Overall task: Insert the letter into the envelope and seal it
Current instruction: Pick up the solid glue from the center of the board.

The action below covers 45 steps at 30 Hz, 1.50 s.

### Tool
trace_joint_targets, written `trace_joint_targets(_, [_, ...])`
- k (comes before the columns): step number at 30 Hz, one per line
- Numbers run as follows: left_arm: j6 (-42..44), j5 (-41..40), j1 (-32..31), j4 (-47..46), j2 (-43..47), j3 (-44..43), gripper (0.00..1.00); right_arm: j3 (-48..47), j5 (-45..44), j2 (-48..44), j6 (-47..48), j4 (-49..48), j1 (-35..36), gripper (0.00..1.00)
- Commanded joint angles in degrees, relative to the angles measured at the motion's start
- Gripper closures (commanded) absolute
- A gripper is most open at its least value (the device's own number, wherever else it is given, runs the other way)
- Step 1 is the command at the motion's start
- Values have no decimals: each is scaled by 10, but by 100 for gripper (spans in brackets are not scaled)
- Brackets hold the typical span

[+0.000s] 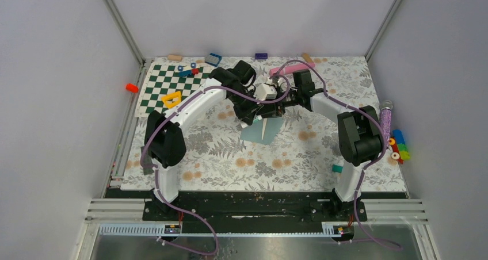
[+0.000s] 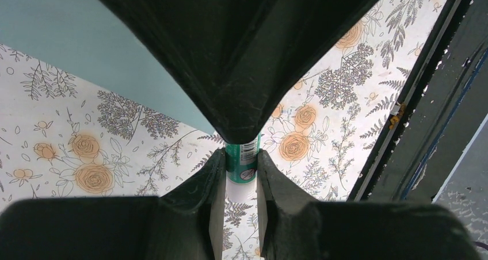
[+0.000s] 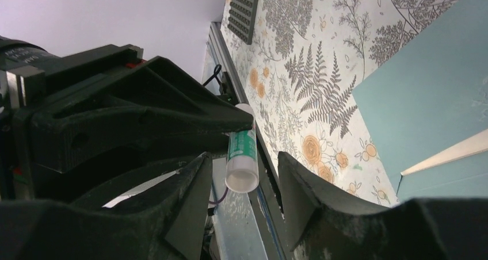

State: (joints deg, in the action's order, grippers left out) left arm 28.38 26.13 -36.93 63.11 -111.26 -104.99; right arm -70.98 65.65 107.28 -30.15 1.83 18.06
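The teal envelope [image 1: 258,132] lies flat on the floral mat, below both grippers. A narrow cream strip of the letter [image 1: 264,129] shows on it. Both also show in the right wrist view, the envelope [image 3: 426,93] and the letter's edge [image 3: 454,149]. The envelope's corner also shows in the left wrist view [image 2: 86,53]. My left gripper [image 2: 240,174] is shut on a green-and-white glue stick [image 2: 242,156], held above the mat. My right gripper [image 3: 243,159] is open, one finger on each side of the stick's white end [image 3: 240,176], not touching it. The two grippers meet in the top view, left [image 1: 257,107] and right [image 1: 278,96].
A green-and-white chequered board [image 1: 167,84] with small blocks lies at the back left. A pink block [image 1: 290,69] and other blocks lie along the back edge. Coloured toys [image 1: 397,146] lie at the right edge, and a teal block [image 1: 337,168] near the right arm. A dark studded plate [image 3: 244,12] lies farther off.
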Motion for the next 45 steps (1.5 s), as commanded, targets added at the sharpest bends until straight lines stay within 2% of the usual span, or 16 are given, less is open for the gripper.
trace_joint_targets(1, [-2,6,-1,-3,-1,-15,81,-14,13,-3,34,34,5,48])
trace_joint_targets(12, [-1,4,-2,-3,-3,-18,81,-24,2,5,59,66,13,49])
trace_joint_targets(23, [4,-1,-17,-3,4,-8,80,-28,5,8,53,65,15,69])
trace_joint_targets(27, [2,-5,-16,-3,1,-12,65,-30,12,9,54,64,16,80])
trace_joint_targets(30, [-1,-4,-16,-10,7,-11,53,-31,16,9,55,64,16,83])
trace_joint_targets(32, [-1,-4,-13,-16,16,-5,42,-32,18,7,56,64,16,84])
trace_joint_targets(35, [-15,23,16,-28,30,-4,18,-32,23,4,55,64,9,85])
trace_joint_targets(40, [-36,154,103,-51,42,13,12,-34,38,-1,49,62,-6,87])
trace_joint_targets(45, [-2,219,116,-36,32,30,12,-32,39,-2,48,63,-10,88])
